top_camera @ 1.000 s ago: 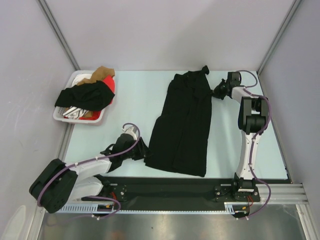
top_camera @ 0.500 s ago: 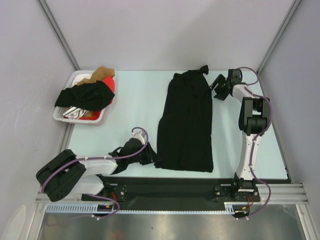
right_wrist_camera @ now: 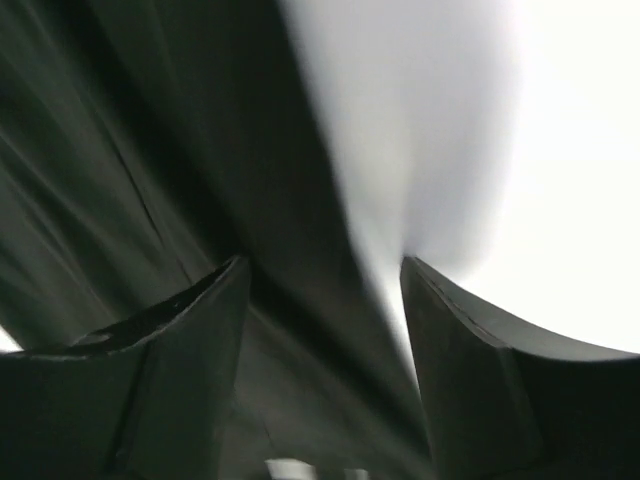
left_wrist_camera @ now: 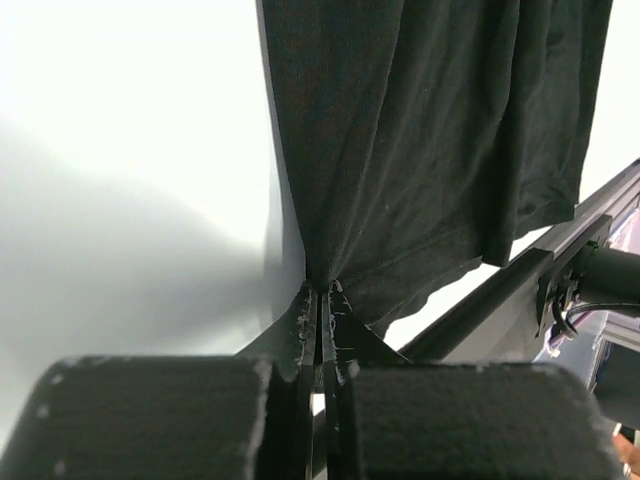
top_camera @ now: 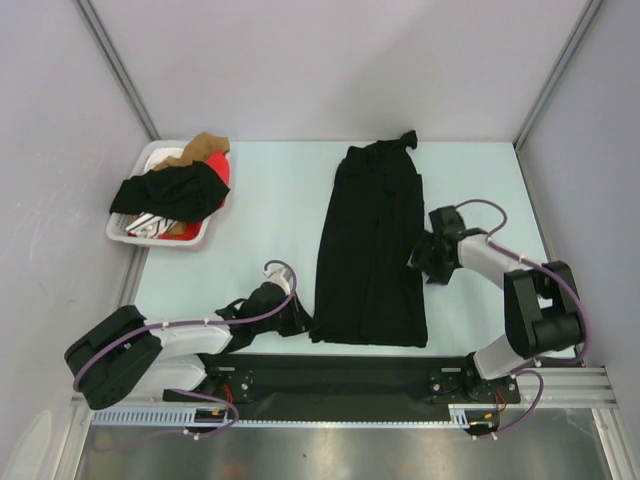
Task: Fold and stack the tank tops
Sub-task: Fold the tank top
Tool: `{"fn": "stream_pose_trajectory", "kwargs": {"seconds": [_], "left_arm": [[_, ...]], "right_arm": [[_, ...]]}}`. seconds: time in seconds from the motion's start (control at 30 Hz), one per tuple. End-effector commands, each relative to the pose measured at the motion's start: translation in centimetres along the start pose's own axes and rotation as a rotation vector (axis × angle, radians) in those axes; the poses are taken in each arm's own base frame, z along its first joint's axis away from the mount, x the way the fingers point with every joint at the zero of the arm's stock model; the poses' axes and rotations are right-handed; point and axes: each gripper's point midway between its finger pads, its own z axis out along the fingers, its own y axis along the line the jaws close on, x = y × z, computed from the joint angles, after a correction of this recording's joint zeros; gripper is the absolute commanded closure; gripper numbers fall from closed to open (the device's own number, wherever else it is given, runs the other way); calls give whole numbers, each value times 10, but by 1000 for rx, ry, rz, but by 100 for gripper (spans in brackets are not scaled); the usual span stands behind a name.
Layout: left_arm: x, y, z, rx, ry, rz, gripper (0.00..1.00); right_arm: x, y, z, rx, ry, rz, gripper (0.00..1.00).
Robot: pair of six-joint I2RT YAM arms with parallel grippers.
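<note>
A large black tank top (top_camera: 370, 240) lies lengthwise on the pale table, straps at the far end. My left gripper (top_camera: 304, 322) is at its near left corner and shut on the hem; in the left wrist view the fingertips (left_wrist_camera: 320, 290) pinch the black cloth (left_wrist_camera: 420, 130), which puckers into them. My right gripper (top_camera: 421, 258) is low at the middle of the top's right edge, open. In its wrist view the gripper (right_wrist_camera: 322, 272) has that cloth edge (right_wrist_camera: 150, 150) lying between the spread fingers. A bit of the red tank top (top_camera: 222, 172) shows in the basket.
The white basket (top_camera: 160, 243) at the far left holds a heap of black cloth (top_camera: 170, 192) and a tan piece (top_camera: 206, 145). A black rail (top_camera: 340, 372) runs along the table's near edge, just in front of the tank top's hem.
The right gripper opened and came down from the far strap end to the middle of the right edge. The left gripper closed on the near left corner, and the hem has been drawn in.
</note>
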Motion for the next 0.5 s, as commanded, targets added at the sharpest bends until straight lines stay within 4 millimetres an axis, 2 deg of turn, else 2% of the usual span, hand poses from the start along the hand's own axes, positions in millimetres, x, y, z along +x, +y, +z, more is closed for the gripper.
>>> {"fn": "stream_pose_trajectory", "kwargs": {"seconds": [0.0,0.07,0.13,0.37,0.47], "left_arm": [[46,74,-20,-271,157,39,100],[40,66,-21,-247,134,52,100],[43,70,-25,-267,146,59,99],[39,67,-28,-261,132,87,100],[41,65,-27,-255,144,92,100]], "right_arm": [[39,-34,-19,235,-4,14,35],[61,-48,-30,330,22,-9,36],[74,-54,-39,331,16,15,36],[109,-44,-73,167,-9,33,33],[121,-42,-84,130,-8,32,39]]}}
